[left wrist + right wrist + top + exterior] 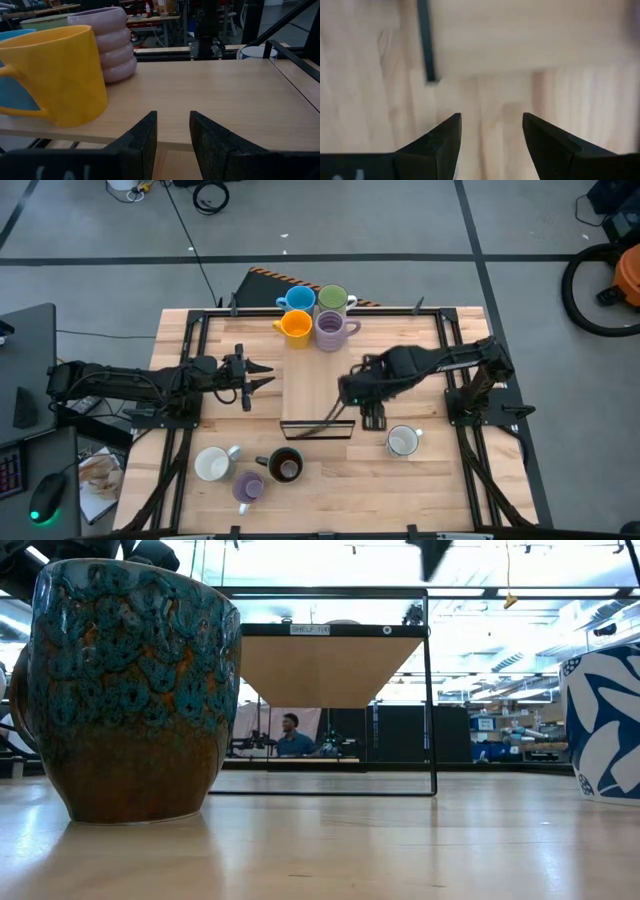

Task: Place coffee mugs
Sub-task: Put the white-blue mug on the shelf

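Two black robot arms, each a chain of rounded, bulky joint housings linked by slimmer tube sections, with dark cabling running along the left arm (130, 380) and the right arm (440, 365). Each ends in a pair of matte black fingers, flat and wedge-shaped, broad at the base and narrowing toward blunt tips: the left fingers (145, 145) and the right fingers (445, 142). Below the left fingers, faint pale lettering shows on the black wrist body.
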`<control>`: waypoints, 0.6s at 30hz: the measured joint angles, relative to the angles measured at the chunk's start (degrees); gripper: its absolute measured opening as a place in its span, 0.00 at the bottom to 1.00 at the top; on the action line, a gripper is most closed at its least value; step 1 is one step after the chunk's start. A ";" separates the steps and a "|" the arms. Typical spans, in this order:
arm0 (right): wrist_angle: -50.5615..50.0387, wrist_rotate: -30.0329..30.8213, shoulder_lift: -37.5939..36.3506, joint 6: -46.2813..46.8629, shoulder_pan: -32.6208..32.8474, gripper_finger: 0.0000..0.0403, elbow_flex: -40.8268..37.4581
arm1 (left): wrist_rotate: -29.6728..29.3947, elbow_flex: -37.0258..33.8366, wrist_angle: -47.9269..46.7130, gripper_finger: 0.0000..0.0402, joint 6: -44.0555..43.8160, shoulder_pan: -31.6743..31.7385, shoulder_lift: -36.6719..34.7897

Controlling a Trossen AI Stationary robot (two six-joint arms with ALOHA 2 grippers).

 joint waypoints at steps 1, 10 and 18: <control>-0.96 -1.25 0.09 1.00 0.67 0.54 -0.74 | -0.02 0.00 0.00 0.30 0.00 0.01 0.01; 0.68 -11.41 0.09 6.02 9.37 0.54 -12.72 | 0.00 0.00 0.36 0.30 0.40 0.01 0.01; 3.64 -11.31 0.10 12.36 18.77 0.53 -21.16 | -0.02 0.00 1.09 0.30 0.95 0.00 0.00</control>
